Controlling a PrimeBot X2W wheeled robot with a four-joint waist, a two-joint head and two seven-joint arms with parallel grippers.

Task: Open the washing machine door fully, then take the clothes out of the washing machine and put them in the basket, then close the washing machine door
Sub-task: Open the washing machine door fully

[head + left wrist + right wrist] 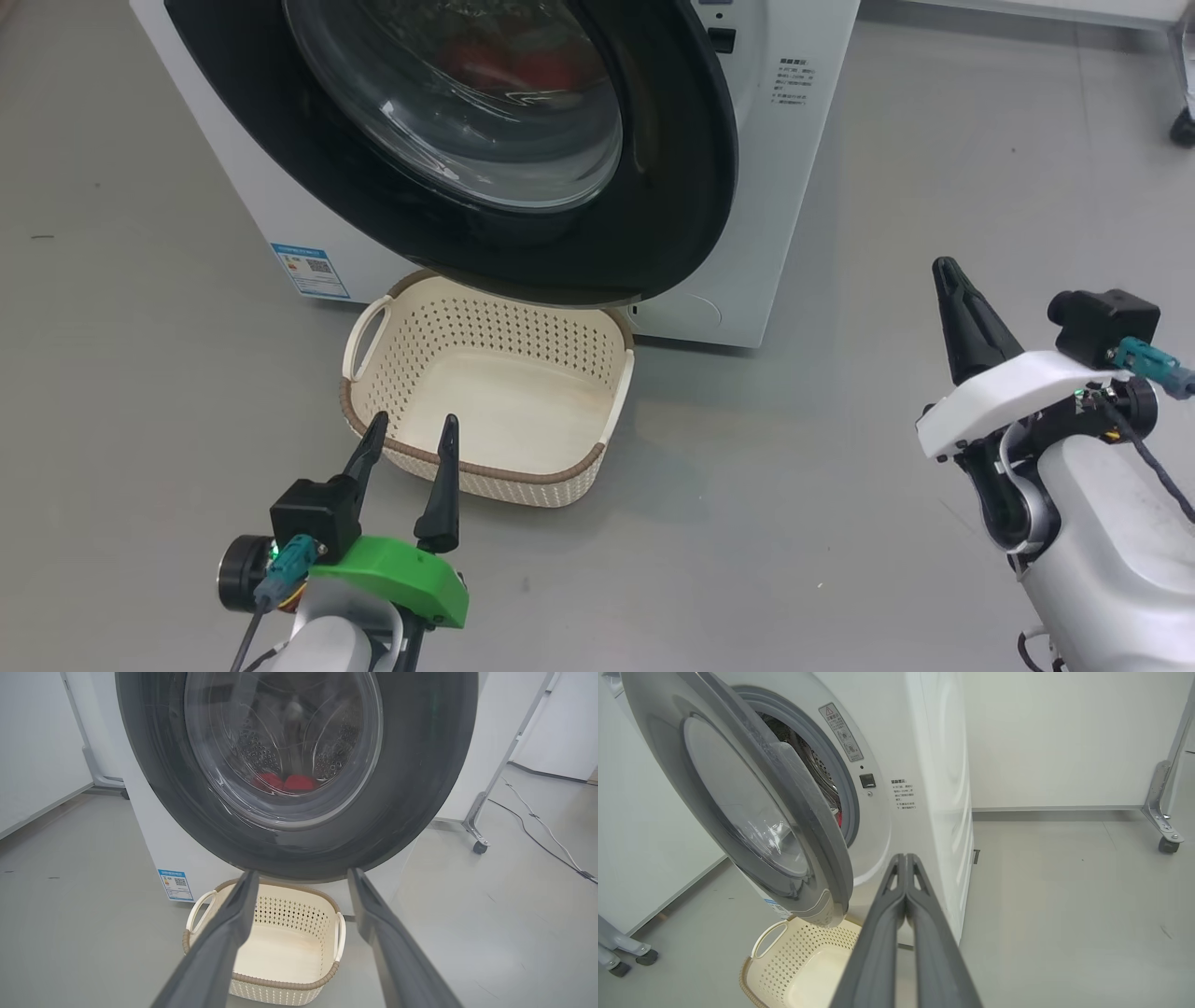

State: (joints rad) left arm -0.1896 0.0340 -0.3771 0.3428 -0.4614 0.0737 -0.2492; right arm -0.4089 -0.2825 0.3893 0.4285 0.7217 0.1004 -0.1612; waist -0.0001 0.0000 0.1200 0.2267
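**Black-ringed door ajar above the cream basket**

Glossy and black around its clear glass bowl, the washing machine door (677, 187) stands partly swung out from the white washing machine (803, 187). The right wrist view shows a gap between the door and the grey rubber seal (852, 807). Red clothes (285, 782) lie low in the perforated steel drum and are seen through the glass. The reflections blur them, so it may be one garment or several.

The perforated basket (467, 464) sits on the grey floor (794, 523) just in front of the machine, with its far end under the door's lower edge. A small blue label (311, 271) is low on the machine's front, to its left.

The left gripper (415, 420) hovers at the basket's near rim with its two dark fingers spread wide and nothing between them. The right gripper (948, 271) is well off to the right, above bare floor, its fingers pressed together and holding nothing.
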